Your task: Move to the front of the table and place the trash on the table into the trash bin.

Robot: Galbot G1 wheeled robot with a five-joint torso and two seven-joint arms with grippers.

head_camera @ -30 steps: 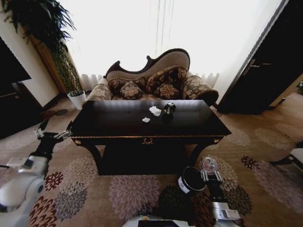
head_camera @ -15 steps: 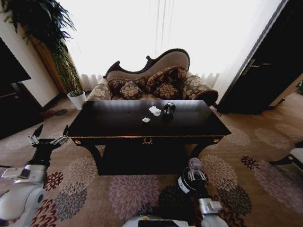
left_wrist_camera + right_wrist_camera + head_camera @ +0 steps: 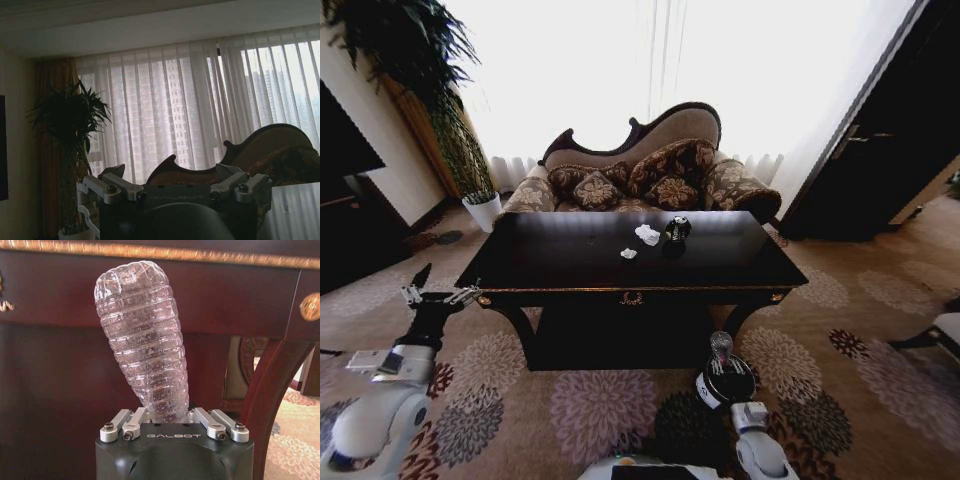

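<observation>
Right arm: reaching forward and low from the robot's right side, wrist angled up; right gripper (image 3: pixel 721 362) is sitting directly over the trash bin (image 3: pixel 725 382).
Right claw: fingers are clamped around the narrow end of the clear plastic bottle (image 3: pixel 142 337); the bottle is standing upright out of the gripper (image 3: pixel 166 416), wide ribbed base uppermost.
Trash bin: black, standing on the patterned carpet (image 3: pixel 590 405) just in front of the table's right front leg.
Left arm: raised at the robot's left, forearm pointing toward the table's left front corner; left gripper (image 3: pixel 440 294) is hanging near that corner, fingers spread apart, holding nothing.
Table (image 3: pixel 560 262): glossy dark top, straight ahead.
Remaining trash: two white paper wads (image 3: pixel 647 235) and a black ball-like wad (image 3: pixel 677 229) are lying close together on the tabletop, right of centre.
Background: sofa (image 3: pixel 640 165) behind the table, potted plant (image 3: pixel 470 150) at far left.
</observation>
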